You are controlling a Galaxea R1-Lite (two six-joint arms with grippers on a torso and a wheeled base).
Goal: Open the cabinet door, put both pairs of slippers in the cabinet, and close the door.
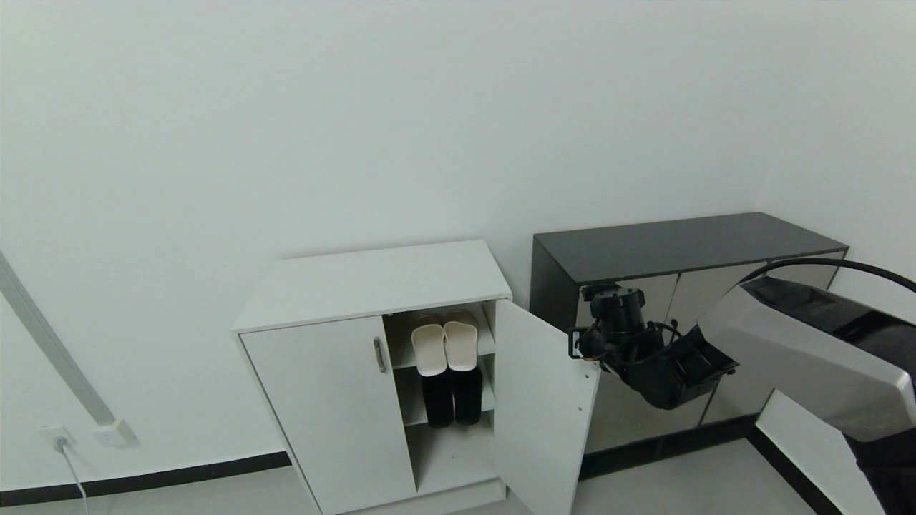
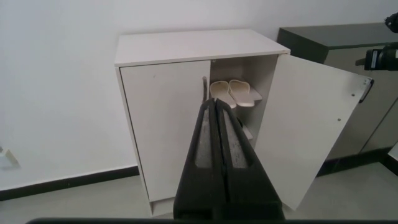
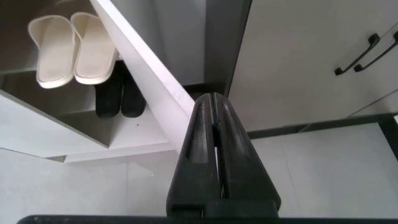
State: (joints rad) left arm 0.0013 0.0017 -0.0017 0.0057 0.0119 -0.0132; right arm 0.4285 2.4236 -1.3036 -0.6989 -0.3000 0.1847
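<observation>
Nearest, left end effector and right end effector were seen pressed together, empty. Inside the cabinet, 1 white slipper pair was counted shelved above 1 black slipper pair, with 1 door open.

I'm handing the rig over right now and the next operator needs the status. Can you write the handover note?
Left gripper: shut, empty, out in front of the white cabinet.
Right gripper: shut, empty, beside the outer edge of the open right door.
Things: the white slippers are on the upper shelf and the black slippers on the shelf below, both in the cabinet's right half. The left door is shut.
Done: right door opened, both pairs inside.
Left: swing the right door shut.
</observation>
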